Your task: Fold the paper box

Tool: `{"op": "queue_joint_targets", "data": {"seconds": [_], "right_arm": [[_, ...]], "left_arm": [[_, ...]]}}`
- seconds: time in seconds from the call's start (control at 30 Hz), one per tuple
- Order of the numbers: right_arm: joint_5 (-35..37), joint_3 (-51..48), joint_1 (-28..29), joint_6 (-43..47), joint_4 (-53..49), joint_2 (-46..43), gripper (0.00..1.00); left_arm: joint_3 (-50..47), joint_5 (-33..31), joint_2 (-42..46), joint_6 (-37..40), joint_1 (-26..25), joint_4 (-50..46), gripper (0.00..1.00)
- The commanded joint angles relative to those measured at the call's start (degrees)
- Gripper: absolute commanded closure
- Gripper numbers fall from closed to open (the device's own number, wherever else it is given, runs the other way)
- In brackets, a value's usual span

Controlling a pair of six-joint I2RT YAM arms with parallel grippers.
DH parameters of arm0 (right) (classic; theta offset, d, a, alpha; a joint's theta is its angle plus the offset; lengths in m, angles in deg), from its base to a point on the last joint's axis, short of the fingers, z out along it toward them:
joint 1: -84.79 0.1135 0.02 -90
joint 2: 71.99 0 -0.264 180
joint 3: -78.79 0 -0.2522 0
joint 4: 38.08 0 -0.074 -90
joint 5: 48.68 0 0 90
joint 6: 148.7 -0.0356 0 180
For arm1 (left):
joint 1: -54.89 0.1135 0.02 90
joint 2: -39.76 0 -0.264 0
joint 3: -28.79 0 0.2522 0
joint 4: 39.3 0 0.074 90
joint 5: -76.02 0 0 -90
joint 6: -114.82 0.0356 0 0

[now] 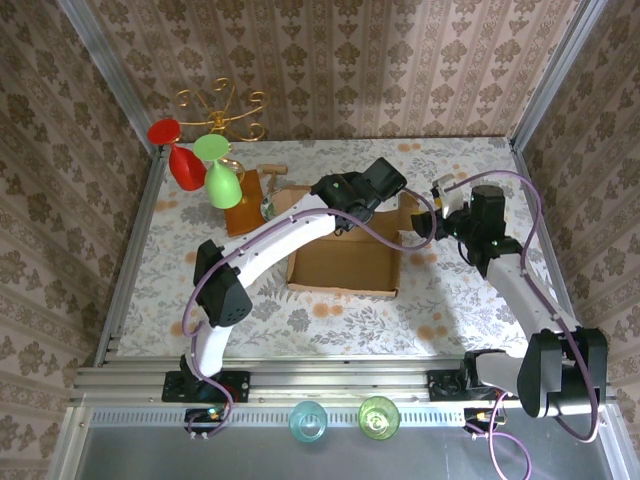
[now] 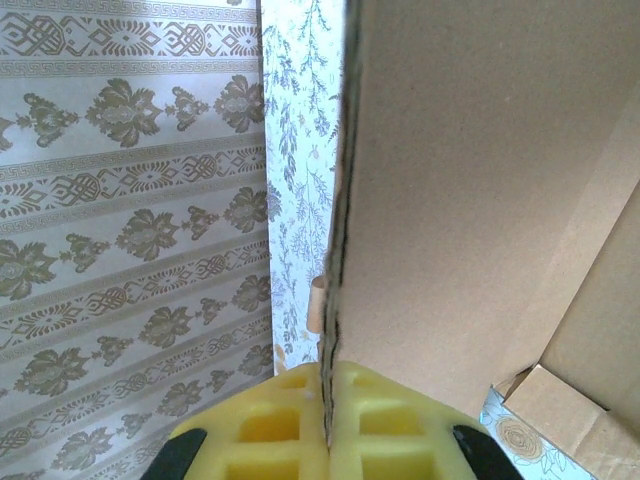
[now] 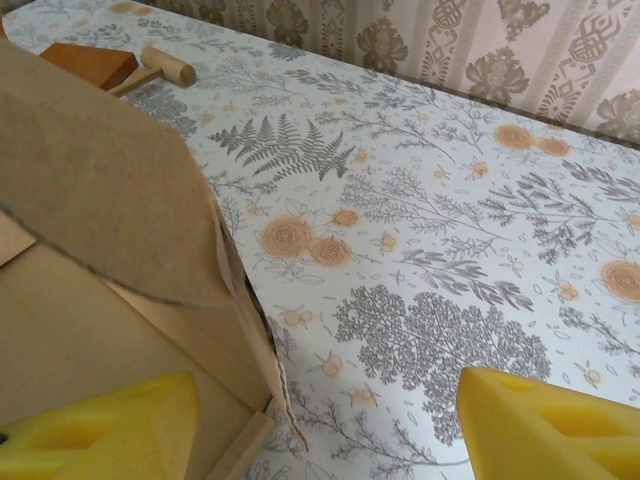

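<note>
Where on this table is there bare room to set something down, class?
Bare cloth runs between the paper box and the near rail, and beyond the right claw toward the far wall. The far-left corner is crowded with goblets and a wooden board.

Plain brn box [image 1: 345,265], floral-print table [image 1: 330,320]

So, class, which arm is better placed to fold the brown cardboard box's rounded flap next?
Likely right: its open end effector sits beside that flap; the left end effector is shut on another box panel.
</note>
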Motion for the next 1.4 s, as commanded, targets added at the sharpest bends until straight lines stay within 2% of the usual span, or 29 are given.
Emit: {"op": "queue_joint_targets", "data": {"seconds": [0.0,0.57,0.73,0.8,0.87,0.9,0.97,1.03,1.17,1.23,1.37], "right_arm": [[-1.74,2.72,1.32,2.17,0.56,1.50,0.33],[-1.87,5.59,4.39,2.29,0.45,7.35,0.62],[-1.19,5.46,4.39,3.49,-0.17,7.04,0.88],[-0.56,4.68,4.26,5.00,-0.73,6.38,1.00],[-0.44,4.05,3.30,6.02,-1.76,5.34,1.00],[-0.74,3.50,2.65,6.33,-1.71,4.61,1.00],[-1.71,2.64,0.99,6.99,-2.45,3.10,1.00],[-2.69,1.94,-0.56,7.66,-3.26,1.61,1.00],[-2.75,0.49,-2.35,9.85,-4.69,-0.54,1.00],[-1.87,-0.59,-2.94,9.97,-4.26,-1.30,1.00],[-0.45,-2.28,-3.76,9.80,-3.37,-2.01,1.00]], "left_arm": [[-0.98,2.14,3.02,-0.04,-0.03,-0.20,1.00],[-0.40,3.85,3.33,-2.51,-0.21,-0.39,1.00],[0.32,4.15,3.77,-5.33,-0.34,-0.41,1.00],[1.84,3.79,4.17,-8.80,-0.33,-0.38,0.75],[2.41,4.18,5.92,-13.37,-0.12,0.55,0.49],[1.75,4.41,7.32,-15.65,0.11,1.48,0.40],[-1.60,7.43,11.25,-21.03,1.34,2.88,0.30],[-5.82,11.22,15.13,-25.53,3.00,3.39,0.30],[-16.48,16.90,22.28,-34.04,8.20,3.74,0.32],[-21.53,23.76,25.20,-36.83,11.81,4.48,0.36],[-33.73,38.26,30.91,-41.58,20.55,13.03,0.45]]}}
